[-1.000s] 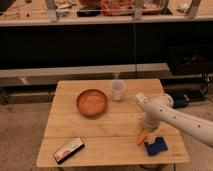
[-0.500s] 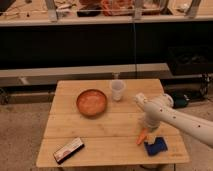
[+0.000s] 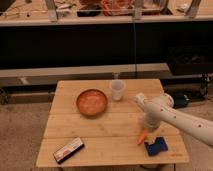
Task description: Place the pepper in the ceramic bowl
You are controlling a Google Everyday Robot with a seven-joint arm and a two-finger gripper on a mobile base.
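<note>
The pepper (image 3: 142, 136) is a small orange tapered object lying on the wooden table (image 3: 110, 125) at the front right, next to a blue block (image 3: 156, 146). The ceramic bowl (image 3: 92, 102), reddish-brown with a speckled orange inside, sits left of centre on the table. My gripper (image 3: 149, 125) hangs from the white arm (image 3: 175, 116) that reaches in from the right, and it is right above the thick end of the pepper, at or very near it. The bowl is well to the left of the gripper.
A translucent plastic cup (image 3: 117, 90) stands just right of the bowl. A flat dark and pale packet (image 3: 68, 150) lies at the table's front left. A dark shelf unit with a cluttered counter (image 3: 115, 10) runs behind the table.
</note>
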